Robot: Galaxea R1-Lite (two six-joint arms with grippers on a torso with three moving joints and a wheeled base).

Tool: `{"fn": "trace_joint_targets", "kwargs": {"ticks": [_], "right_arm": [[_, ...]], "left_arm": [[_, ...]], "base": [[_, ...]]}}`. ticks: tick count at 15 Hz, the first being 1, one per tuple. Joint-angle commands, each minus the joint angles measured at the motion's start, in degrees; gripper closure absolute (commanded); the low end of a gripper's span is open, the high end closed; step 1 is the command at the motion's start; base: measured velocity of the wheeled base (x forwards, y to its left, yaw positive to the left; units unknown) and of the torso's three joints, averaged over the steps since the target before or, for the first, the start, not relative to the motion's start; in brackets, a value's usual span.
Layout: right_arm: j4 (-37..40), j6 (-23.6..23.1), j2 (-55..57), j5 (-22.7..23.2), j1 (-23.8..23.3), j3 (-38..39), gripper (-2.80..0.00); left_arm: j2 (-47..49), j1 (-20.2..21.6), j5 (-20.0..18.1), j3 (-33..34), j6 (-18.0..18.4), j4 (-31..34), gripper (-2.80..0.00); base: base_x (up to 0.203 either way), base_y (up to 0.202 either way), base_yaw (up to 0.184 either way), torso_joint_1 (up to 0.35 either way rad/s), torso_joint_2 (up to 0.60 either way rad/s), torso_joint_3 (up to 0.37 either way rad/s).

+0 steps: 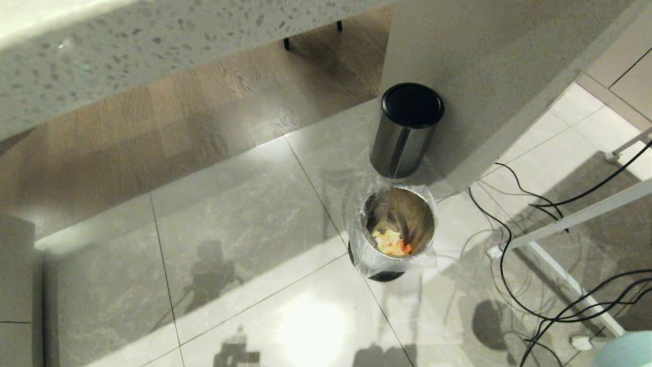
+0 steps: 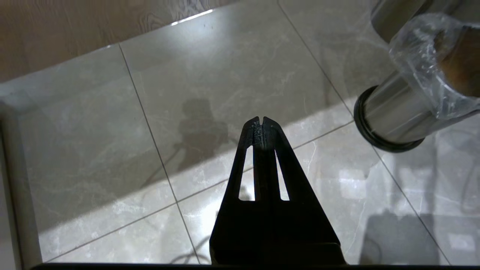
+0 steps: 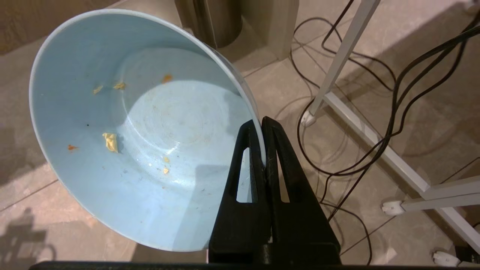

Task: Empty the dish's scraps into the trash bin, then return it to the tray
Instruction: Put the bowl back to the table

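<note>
Clamped on the rim of the small round light-blue dish (image 3: 142, 131), your right hand (image 3: 262, 125) holds it with only crumbs left; the scraps (image 1: 391, 241) lie in the bag-lined shiny steel trash bin (image 1: 398, 224). You are past the dump: next, carry the dish level back to the tray, which is out of view, while the left hand (image 2: 261, 120) hangs clenched and empty.

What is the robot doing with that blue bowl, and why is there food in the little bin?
The robot's right pincer is pinching the rim of the light-blue bowl, which is nearly empty, with only a few crumbs stuck inside. The scraps, yellow sticks and orange carrot bits, now lie in the small steel trash bin lined with a clear bag, on the tiled floor. The left pincer is shut and holds nothing. The bowl still has to go back on its tray.
</note>
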Motion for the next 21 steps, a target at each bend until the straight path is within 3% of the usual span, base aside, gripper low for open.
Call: {"fn": "trace_joint_targets", "kwargs": {"ticks": [1, 21], "right_arm": [[0.0, 0.0, 0.1, 0.1, 0.0, 0.0, 0.00], [-0.1, 0.0, 0.1, 0.0, 0.0, 0.0, 0.00]], "left_arm": [[0.1, 0.0, 0.0, 0.0, 0.0, 0.0, 0.00], [0.1, 0.0, 0.0, 0.0, -0.2, 0.0, 0.00]], "base": [[0.000, 0.000, 0.000, 0.006, 0.00, 0.203], [0.000, 0.000, 0.000, 0.002, 0.00, 0.202]]}}
